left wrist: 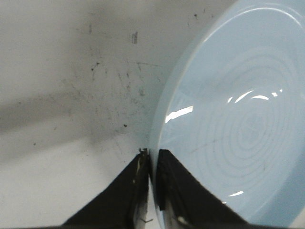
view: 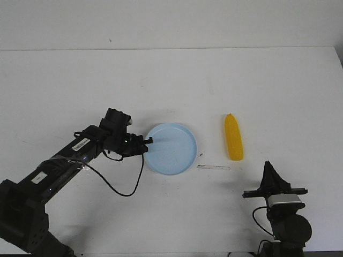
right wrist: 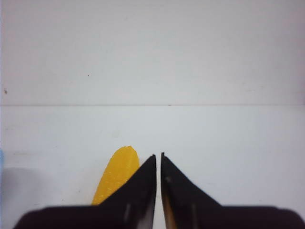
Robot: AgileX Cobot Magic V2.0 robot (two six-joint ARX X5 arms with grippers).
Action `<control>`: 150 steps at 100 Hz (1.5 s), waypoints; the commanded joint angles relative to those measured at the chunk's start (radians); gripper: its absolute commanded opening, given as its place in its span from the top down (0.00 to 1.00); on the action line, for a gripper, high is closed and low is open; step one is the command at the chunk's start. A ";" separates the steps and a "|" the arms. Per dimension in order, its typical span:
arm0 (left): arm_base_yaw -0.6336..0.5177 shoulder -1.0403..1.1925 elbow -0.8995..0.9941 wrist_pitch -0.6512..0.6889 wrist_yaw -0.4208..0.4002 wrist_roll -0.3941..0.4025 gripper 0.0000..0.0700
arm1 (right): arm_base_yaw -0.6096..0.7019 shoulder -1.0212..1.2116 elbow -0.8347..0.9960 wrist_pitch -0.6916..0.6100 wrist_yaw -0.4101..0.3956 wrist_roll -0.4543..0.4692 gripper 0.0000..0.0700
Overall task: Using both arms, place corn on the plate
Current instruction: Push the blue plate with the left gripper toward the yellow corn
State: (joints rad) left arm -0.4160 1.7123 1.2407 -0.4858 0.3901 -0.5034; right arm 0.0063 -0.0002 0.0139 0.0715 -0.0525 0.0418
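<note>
The pale blue plate (view: pixel 171 149) lies at the table's middle. My left gripper (view: pixel 146 143) is shut on its left rim; in the left wrist view the left gripper (left wrist: pixel 152 152) has one finger outside the rim and one inside the plate (left wrist: pixel 238 129). The yellow corn (view: pixel 233 137) lies on the table to the right of the plate, pointed end away from me. My right gripper (view: pixel 267 164) is near the front right, short of the corn and apart from it. In the right wrist view the right gripper (right wrist: pixel 158 155) is shut on nothing, with the corn (right wrist: pixel 116 174) ahead and to one side.
A thin pale strip (view: pixel 213 167) lies on the table between the plate and the corn's near end. A black cable (view: pixel 126 187) loops down from the left arm in front of the plate. The table's far edge (view: pixel 171 50) meets a white wall.
</note>
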 commanded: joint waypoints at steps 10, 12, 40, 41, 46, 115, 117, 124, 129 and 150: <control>-0.017 0.037 0.013 0.013 0.000 -0.067 1.00 | 0.000 0.002 -0.001 0.010 0.000 0.009 0.98; -0.016 0.037 0.013 0.014 0.000 -0.067 1.00 | 0.000 0.002 -0.001 0.010 0.000 0.009 0.98; 0.039 0.043 0.013 0.017 -0.002 -0.062 1.00 | 0.000 0.002 -0.001 0.010 0.000 0.010 0.98; 0.040 0.043 0.013 0.017 -0.002 -0.062 1.00 | 0.000 0.002 -0.001 0.010 0.000 0.009 0.98; 0.044 0.043 0.013 0.018 -0.002 -0.062 1.00 | 0.000 0.002 -0.001 0.010 0.000 0.010 0.98; 0.034 0.085 0.013 0.016 0.016 -0.058 0.80 | 0.000 0.002 -0.001 0.010 0.000 0.009 0.98; 0.034 0.082 0.013 0.016 0.019 -0.057 0.79 | 0.000 0.002 -0.001 0.010 0.000 0.009 0.98; 0.034 0.073 0.013 0.016 0.029 -0.058 0.74 | 0.000 0.002 -0.001 0.010 0.000 0.009 0.98; 0.034 0.061 0.013 0.013 0.029 -0.058 0.72 | 0.000 0.002 -0.001 0.010 0.000 0.010 0.98; 0.036 -0.020 0.013 0.017 0.027 0.000 0.71 | 0.000 0.002 -0.001 0.010 0.000 0.010 0.98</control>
State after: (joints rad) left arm -0.3775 1.7115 1.2404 -0.4713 0.4156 -0.5495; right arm 0.0063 -0.0002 0.0139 0.0715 -0.0525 0.0418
